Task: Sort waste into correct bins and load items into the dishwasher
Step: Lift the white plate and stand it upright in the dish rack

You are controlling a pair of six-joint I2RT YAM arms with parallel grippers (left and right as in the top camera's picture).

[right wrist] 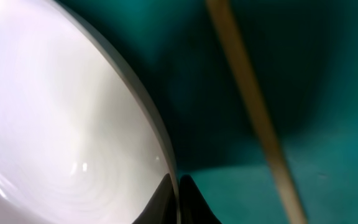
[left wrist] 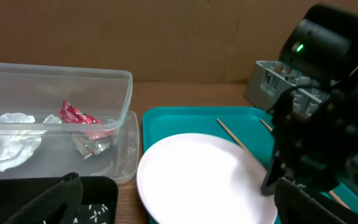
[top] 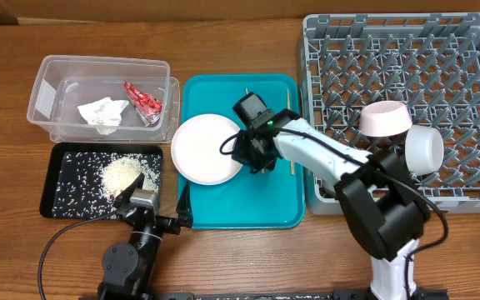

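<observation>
The right gripper [top: 253, 157] is down on the teal tray [top: 248, 208], at the right edge of the round plate [top: 200, 148]. In the right wrist view its two dark fingertips [right wrist: 197, 208] meet at the plate's rim, so it looks pinched shut on that rim. The pale plate [right wrist: 55, 124] fills the left of that view, and a wooden chopstick [right wrist: 253, 112] runs slantwise across the tray just to the right, apart from the gripper. From overhead the plate lies on the left part of the tray, its left edge reaching past the tray's side toward the black tray [top: 52, 152]. That black tray holds a heap of rice [top: 122, 172] and scattered grains. Behind it the clear tub [top: 44, 92] holds the crumpled napkin [top: 102, 112] and the red wrapper [top: 144, 102]. The left gripper [top: 183, 210] sits high over the table [top: 7, 250] near the teal tray's near-left corner, its fingers [left wrist: 55, 199] spread wide with nothing between them, just beside the plate's near edge but not touching it. At the right, two pale bowls [top: 386, 118] [top: 424, 150] sit in the grey dish rack [top: 473, 50], well apart from both grippers.
</observation>
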